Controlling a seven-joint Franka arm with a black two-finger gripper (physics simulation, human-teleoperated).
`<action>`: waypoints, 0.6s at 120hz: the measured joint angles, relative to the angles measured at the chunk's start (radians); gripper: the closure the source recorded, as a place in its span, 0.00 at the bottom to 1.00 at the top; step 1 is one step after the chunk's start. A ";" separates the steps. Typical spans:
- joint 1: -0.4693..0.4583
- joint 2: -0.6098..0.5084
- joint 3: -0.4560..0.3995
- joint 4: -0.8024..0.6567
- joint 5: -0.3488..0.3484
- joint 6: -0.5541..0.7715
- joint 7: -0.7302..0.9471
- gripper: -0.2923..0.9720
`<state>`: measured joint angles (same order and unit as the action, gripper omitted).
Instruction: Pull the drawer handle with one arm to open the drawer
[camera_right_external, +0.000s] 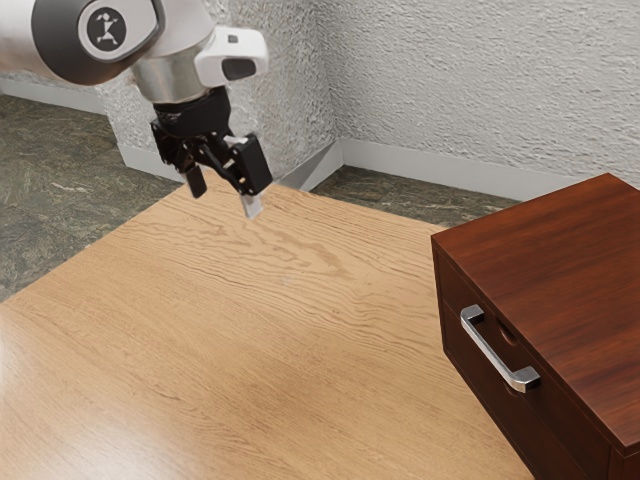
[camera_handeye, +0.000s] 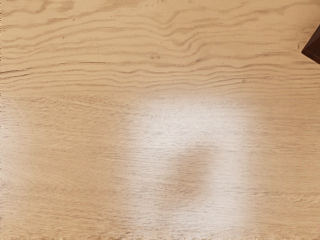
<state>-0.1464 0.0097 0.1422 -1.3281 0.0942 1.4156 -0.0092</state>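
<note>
Wooden table; drawer handle horizontal on drawer.

Shut dark-red wooden drawer at the exterior view's right, silver bar handle on its front

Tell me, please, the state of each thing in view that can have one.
gripper: open, empty, raised above the table.
drawer: shut, front flush with the cabinet.
handle: untouched, well apart from the gripper.
</note>
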 joint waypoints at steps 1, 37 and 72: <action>0.000 0.000 0.000 0.000 0.001 -0.002 0.000 0.23; -0.031 -0.005 0.044 0.136 -0.041 -0.063 -0.008 0.23; 0.001 -0.004 0.038 0.202 -0.128 -0.137 -0.368 0.23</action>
<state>-0.1451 0.0053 0.1798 -1.1261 -0.0336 1.2784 -0.3777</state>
